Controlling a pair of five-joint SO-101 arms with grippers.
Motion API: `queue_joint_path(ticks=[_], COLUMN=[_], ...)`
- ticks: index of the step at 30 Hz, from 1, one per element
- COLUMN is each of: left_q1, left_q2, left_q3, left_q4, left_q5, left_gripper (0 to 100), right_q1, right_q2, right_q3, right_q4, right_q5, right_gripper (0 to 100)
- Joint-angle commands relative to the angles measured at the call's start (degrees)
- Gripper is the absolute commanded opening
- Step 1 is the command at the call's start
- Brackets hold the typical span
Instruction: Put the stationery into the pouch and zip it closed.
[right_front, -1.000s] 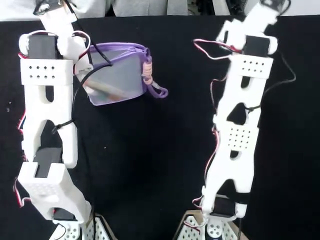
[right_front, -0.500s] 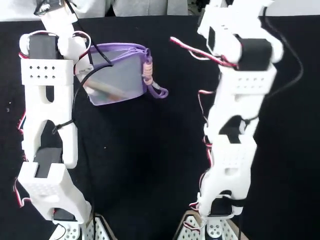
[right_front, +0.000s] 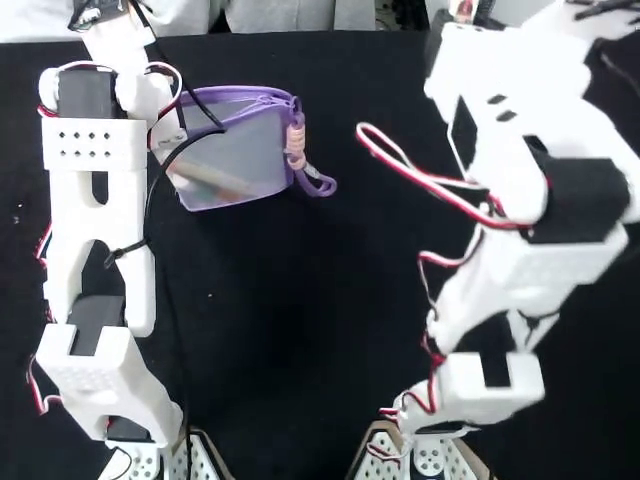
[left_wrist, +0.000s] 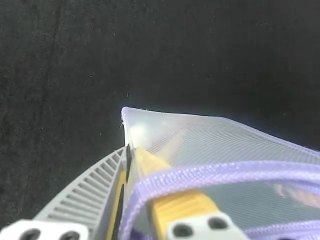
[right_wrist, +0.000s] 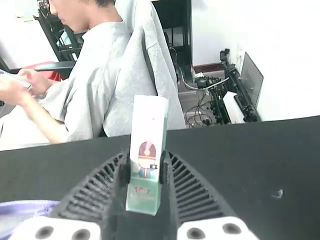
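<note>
The translucent pouch (right_front: 235, 150) with purple trim lies at the table's back left, mouth toward the far edge, and a pen-like item (right_front: 212, 181) shows through its wall. My left gripper (right_front: 163, 128) is at its left end, shut on the pouch's corner. In the left wrist view the yellow-padded fingers (left_wrist: 150, 165) pinch the mesh wall (left_wrist: 210, 145) just below the purple zip band. My right gripper (right_wrist: 145, 172) is raised high above the table's right side, shut on a small white stationery packet (right_wrist: 146, 150) with a red and green print, standing upright between the fingers.
The table (right_front: 300, 300) is covered in black cloth. A pink coiled strap (right_front: 295, 138) and a purple loop (right_front: 318, 183) hang off the pouch's right end. Red and white wires (right_front: 420, 180) loop from the right arm. A seated person in grey (right_wrist: 90, 85) is beyond the far edge.
The right arm has risen and folded back toward the camera, carrying the packet up. The left arm and the pouch have not moved.
</note>
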Motion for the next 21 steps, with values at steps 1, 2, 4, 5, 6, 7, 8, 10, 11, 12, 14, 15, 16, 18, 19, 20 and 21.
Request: queue_joint_path(ticks=[1, 2, 4, 5, 6, 7, 8, 10, 11, 12, 14, 15, 16, 18, 19, 20, 21], left_q1=[2.24, 2.24, 2.24, 2.24, 2.24, 2.24, 2.15, 2.15, 2.07, 2.07, 2.07, 2.07, 2.07, 2.15, 2.15, 2.07, 1.98], left_q2=[3.6, 3.6, 3.6, 3.6, 3.6, 3.6, 3.6, 3.6, 3.6, 3.6, 3.6, 3.6, 3.6, 3.6, 3.6, 3.6, 3.6], left_q3=[0.75, 0.75, 0.75, 0.75, 0.75, 0.75, 0.75, 0.75, 0.75, 0.75, 0.75, 0.75, 0.75, 0.75, 0.75, 0.75, 0.75], left_q4=[0.88, 0.88, 0.88, 0.88, 0.88, 0.88, 0.88, 0.88, 0.88, 0.88, 0.88, 0.88, 0.88, 0.88, 0.88, 0.88, 0.88], left_q5=[0.0, 0.0, 0.0, 0.0, 0.0, 0.0, 0.0, 0.0, 0.0, 0.0, 0.0, 0.0, 0.0, 0.0, 0.0, 0.0, 0.0], left_gripper=[3, 3, 3, 3, 3, 3, 3, 3, 3, 3, 3, 3, 3, 3, 3, 3, 3], right_q1=[-1.58, -2.2, -3.34, -4.04, -4.92, -5.63, -6.24, -7.56, -8.18, -8.7, -9.32, -9.32, -9.32, -9.32, -9.32, -9.32, -9.32], right_q2=[-5.93, -6.81, -8.57, -9.63, -10.95, -12.35, -14.02, -17.36, -18.86, -20.18, -22.73, -23.78, -24.84, -26.77, -27.65, -28.53, -29.41], right_q3=[4.79, 6.29, 10.07, 12.09, 14.2, 16.31, 18.42, 22.55, 24.48, 26.59, 31.43, 34.33, 37.58, 44.7, 48.4, 52.35, 56.22], right_q4=[1.58, 1.58, 1.58, 1.58, 1.58, 1.58, 1.58, 1.23, 0.62, -0.53, -3.78, -5.63, -7.82, -12.75, -15.56, -18.99, -23.3], right_q5=[0.53, 0.53, 0.53, 0.53, 0.53, 0.53, 0.53, 0.62, 0.62, 0.62, 0.62, 0.62, 0.62, 0.62, 0.62, 0.62, 0.62], right_gripper=[1.1, 1.1, 1.1, 1.1, 1.1, 1.1, 1.1, 1.1, 1.1, 1.1, 1.1, 1.1, 1.1, 1.1, 1.1, 1.1, 1.1])
